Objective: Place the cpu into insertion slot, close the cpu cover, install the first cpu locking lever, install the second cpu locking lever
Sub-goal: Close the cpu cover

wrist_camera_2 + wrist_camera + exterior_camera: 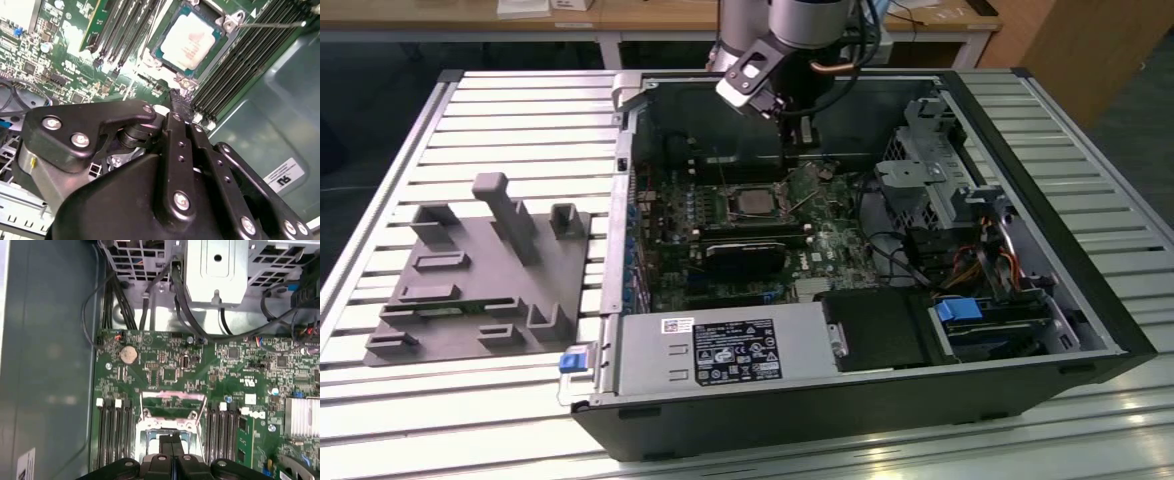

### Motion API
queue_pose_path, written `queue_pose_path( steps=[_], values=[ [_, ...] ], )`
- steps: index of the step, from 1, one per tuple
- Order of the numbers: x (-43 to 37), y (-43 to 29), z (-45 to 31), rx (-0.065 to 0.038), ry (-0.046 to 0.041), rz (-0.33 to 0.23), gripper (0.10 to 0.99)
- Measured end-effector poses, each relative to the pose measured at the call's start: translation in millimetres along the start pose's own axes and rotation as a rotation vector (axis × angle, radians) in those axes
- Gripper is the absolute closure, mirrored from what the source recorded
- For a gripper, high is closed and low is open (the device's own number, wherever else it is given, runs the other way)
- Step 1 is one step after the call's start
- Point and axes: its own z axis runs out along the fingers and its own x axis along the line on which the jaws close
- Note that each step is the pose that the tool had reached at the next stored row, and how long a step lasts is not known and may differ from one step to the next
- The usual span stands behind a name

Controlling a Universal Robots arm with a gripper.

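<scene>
The cpu (192,40) is sitting flat in the socket (156,50) on the green board (165,365), and its dull silver face is showing bare in the second wrist view. The cover (202,415) seems to be standing tilted up from the socket in the first wrist view, with a patch of the green board showing through its big window.

The gripper (171,442) is hanging just over the edge of the socket, at the foot of the raised cover. Its two black fingers (164,444) are clenched together, lying side by side with only a thin line between them. They are not pinching the cover's edge.

In the second wrist view a thin metal lever (270,23) is sticking out from one corner of the socket and lying across the long black slots (235,65) beside it. In the first wrist view a round coin battery (128,354) is sitting on the board, well apart from the socket.

In the exterior view the arm (781,45) is hanging down into an open computer case (1067,300), which is lying on its side on a slatted table (520,110). A boxy power supply (720,352) is filling the case's near corner. A grey moulded stand (480,280) is lying on the table to the exterior view's left of the case, well apart from the gripper.
</scene>
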Motion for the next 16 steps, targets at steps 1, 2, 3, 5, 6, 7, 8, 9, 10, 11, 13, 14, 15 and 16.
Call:
queue_pose_path(
  steps=[1, 2, 3, 5, 6, 7, 8, 9, 10, 11, 13, 14, 15, 16],
  values=[
    [0.1, 1.7, 0.4, 0.000, -0.0001, 0.001, 0.969],
    [0.1, 3.4, 0.6, 0.000, -0.0002, 0.001, 0.969],
    [0.1, 5.0, 1.0, 0.000, -0.0003, 0.001, 0.969],
    [0.0, 8.3, 1.8, 0.001, -0.0001, 0.001, 0.969],
    [0.0, 9.8, 2.2, 0.002, -0.0001, 0.001, 0.969],
    [0.0, 11.3, 2.6, 0.002, -0.0001, 0.001, 0.969],
    [-0.1, 12.8, 3.0, 0.003, -0.0001, 0.001, 0.969],
    [-0.1, 14.5, 3.5, 0.003, -0.0001, 0.001, 0.969],
    [-0.2, 15.8, 3.8, 0.003, -0.0002, 0.003, 0.969],
    [-0.2, 16.6, 4.1, 0.003, -0.0003, 0.006, 0.969],
    [-0.2, 17.9, 4.8, 0.003, -0.0005, 0.015, 0.969],
    [-0.3, 19.0, 5.1, 0.003, -0.0007, 0.017, 0.969],
    [-0.3, 20.2, 5.4, 0.003, -0.0007, 0.018, 0.969],
    [-0.3, 21.5, 5.7, 0.003, -0.0008, 0.019, 0.969]
  ],
)
